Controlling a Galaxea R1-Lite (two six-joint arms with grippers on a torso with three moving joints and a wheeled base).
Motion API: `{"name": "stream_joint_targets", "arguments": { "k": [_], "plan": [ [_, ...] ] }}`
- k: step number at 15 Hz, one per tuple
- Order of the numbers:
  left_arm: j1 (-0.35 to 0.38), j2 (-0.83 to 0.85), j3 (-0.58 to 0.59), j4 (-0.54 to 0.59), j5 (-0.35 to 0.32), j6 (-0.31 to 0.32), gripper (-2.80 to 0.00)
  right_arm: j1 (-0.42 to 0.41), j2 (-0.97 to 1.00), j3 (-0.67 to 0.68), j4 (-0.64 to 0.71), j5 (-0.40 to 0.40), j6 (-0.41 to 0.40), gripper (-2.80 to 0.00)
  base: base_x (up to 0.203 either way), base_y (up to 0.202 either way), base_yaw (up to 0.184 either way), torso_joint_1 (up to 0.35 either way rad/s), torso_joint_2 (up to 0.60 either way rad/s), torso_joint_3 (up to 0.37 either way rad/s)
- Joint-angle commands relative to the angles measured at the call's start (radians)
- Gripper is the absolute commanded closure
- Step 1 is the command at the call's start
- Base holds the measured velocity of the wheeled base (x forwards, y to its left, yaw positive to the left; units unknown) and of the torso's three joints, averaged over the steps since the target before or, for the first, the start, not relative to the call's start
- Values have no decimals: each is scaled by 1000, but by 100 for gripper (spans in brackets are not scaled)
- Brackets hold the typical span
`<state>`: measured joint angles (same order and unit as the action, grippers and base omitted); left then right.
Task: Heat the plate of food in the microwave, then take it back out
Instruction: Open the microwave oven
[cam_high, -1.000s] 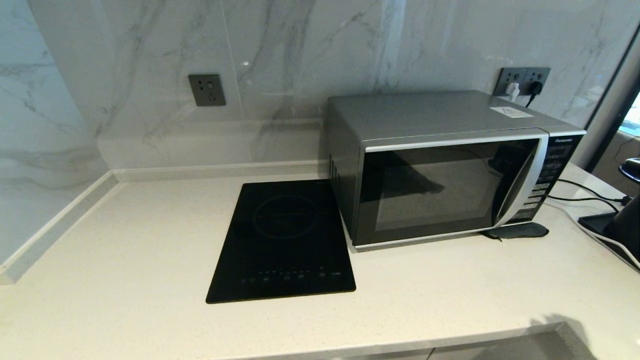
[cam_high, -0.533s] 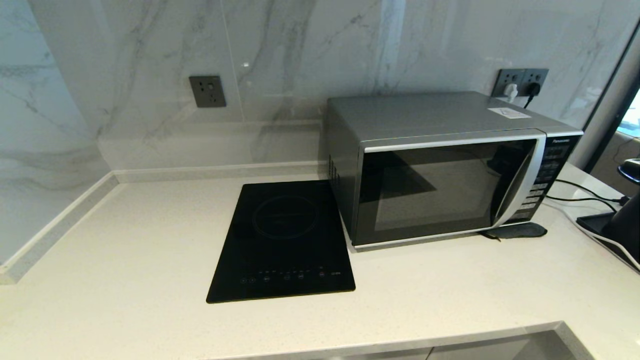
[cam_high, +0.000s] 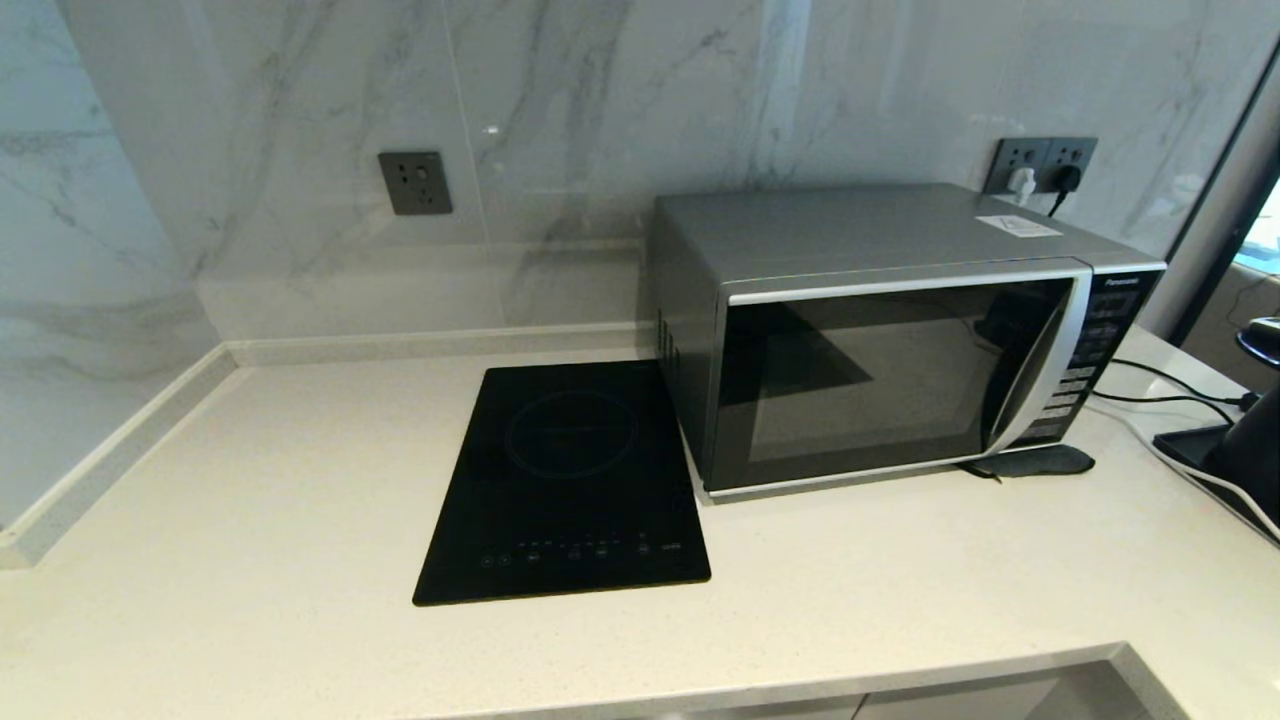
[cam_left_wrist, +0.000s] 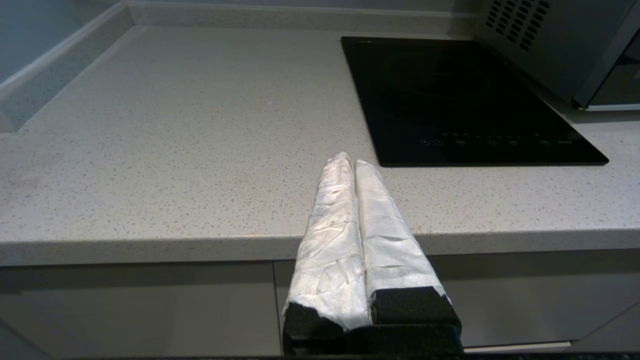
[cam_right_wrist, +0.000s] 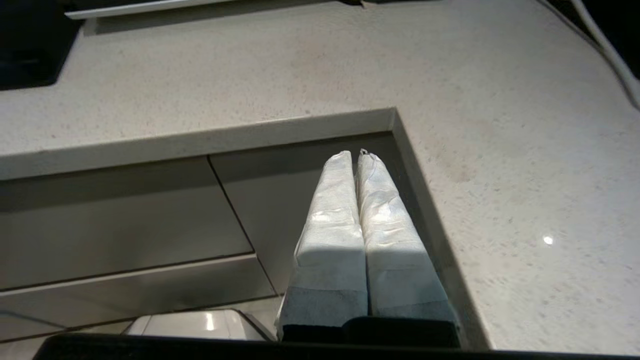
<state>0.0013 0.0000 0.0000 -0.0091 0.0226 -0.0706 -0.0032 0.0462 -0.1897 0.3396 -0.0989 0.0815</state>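
Note:
The silver-grey microwave (cam_high: 890, 330) stands at the back right of the counter with its dark glass door closed; its vented side (cam_left_wrist: 540, 40) shows in the left wrist view. The plate of food is out of view. My left gripper (cam_left_wrist: 352, 161) is shut and empty, held low at the counter's front edge, pointing toward the hob. My right gripper (cam_right_wrist: 354, 155) is also shut and empty, above the counter top beside the inner corner of the counter's cut-out. Neither gripper shows in the head view.
A flat black induction hob (cam_high: 570, 480) lies left of the microwave. A dark flat pad (cam_high: 1030, 462) sits under the microwave's front right corner. Cables (cam_high: 1170, 385) and a black appliance (cam_high: 1250, 450) occupy the far right. Grey cabinet fronts (cam_right_wrist: 120, 210) run under the counter.
The shadow on the counter's front right edge has gone, and the view has shifted slightly. The microwave and hob have not moved.

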Motion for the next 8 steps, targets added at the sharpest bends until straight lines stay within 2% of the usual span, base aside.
{"name": "stream_joint_targets", "arguments": {
  "k": [1,3,6,8],
  "plan": [
    [0,2,0,0,0,-1,0,5,-47,91,-73,54,16,0,0,0,0,0,0,0],
    [0,2,0,0,0,-1,0,6,-46,121,-162,57,20,0,0,0,0,0,0,0],
    [0,2,0,0,0,-1,0,6,-46,140,-214,56,42,0,0,0,0,0,0,0],
    [0,2,0,0,0,-1,0,6,-46,188,-348,56,52,0,0,0,0,0,0,0]
  ]
}}
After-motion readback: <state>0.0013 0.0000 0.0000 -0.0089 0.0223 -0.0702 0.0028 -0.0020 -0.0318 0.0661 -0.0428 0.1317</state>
